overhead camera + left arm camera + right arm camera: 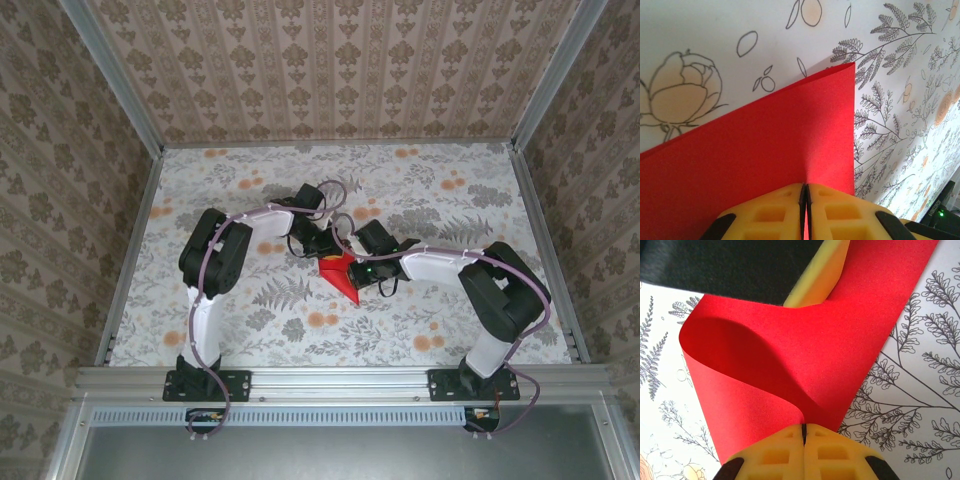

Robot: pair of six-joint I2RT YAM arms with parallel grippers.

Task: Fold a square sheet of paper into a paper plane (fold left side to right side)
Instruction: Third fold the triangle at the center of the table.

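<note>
The left arm (215, 255) and right arm (500, 290) are wearing black joint housings and white link tubes. A mauve cable (262, 210) is running along each arm from its black base plate (235, 381), farthest from the square sheet of paper (338, 272), toward it. Just right of the sheet, a green light (370, 268) is glowing. Against the sheet, the left gripper (805, 187) and right gripper (803, 427) are showing yellow fingers (770, 212) moulded with square recesses and black corner patches.

Paper (341, 277) is held between left tool (805, 194) and right tool (804, 432).
</note>
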